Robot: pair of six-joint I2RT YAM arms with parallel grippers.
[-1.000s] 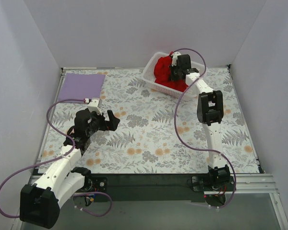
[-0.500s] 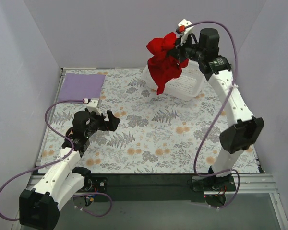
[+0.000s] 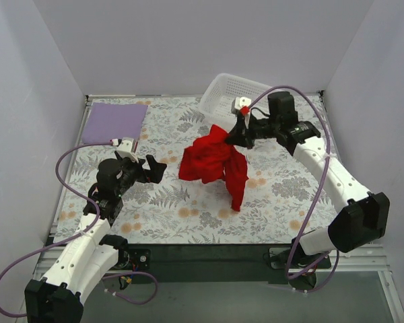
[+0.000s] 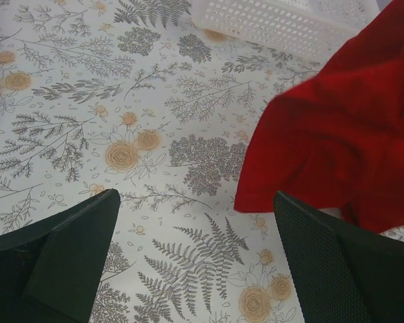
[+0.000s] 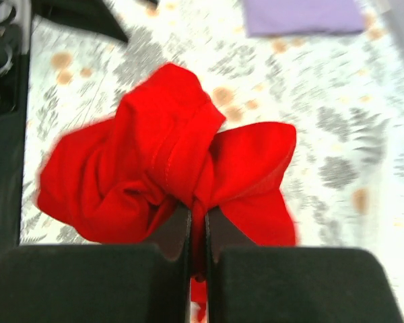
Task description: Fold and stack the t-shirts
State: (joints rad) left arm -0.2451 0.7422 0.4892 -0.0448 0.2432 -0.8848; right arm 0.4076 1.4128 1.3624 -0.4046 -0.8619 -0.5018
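Note:
The red t-shirt (image 3: 214,165) hangs bunched from my right gripper (image 3: 236,136), which is shut on a fold of it above the middle of the table; its lower end reaches the cloth. In the right wrist view the shirt (image 5: 168,168) is pinched between the fingers (image 5: 170,232). Its edge shows in the left wrist view (image 4: 337,141) at the right. My left gripper (image 3: 150,168) is open and empty, left of the shirt, well above the table (image 4: 195,262). The lavender t-shirt (image 3: 114,122) lies as a flat rectangle at the back left; it also shows in the right wrist view (image 5: 303,16).
A white mesh basket (image 3: 234,95) stands empty at the back, behind the right gripper; it shows in the left wrist view (image 4: 276,23) too. The table has a floral cloth (image 3: 188,208). Pale walls close the left, back and right sides.
My right gripper has lifted the red t-shirt out of the basket and carried it forward to the middle of the table. The left gripper has shifted slightly.

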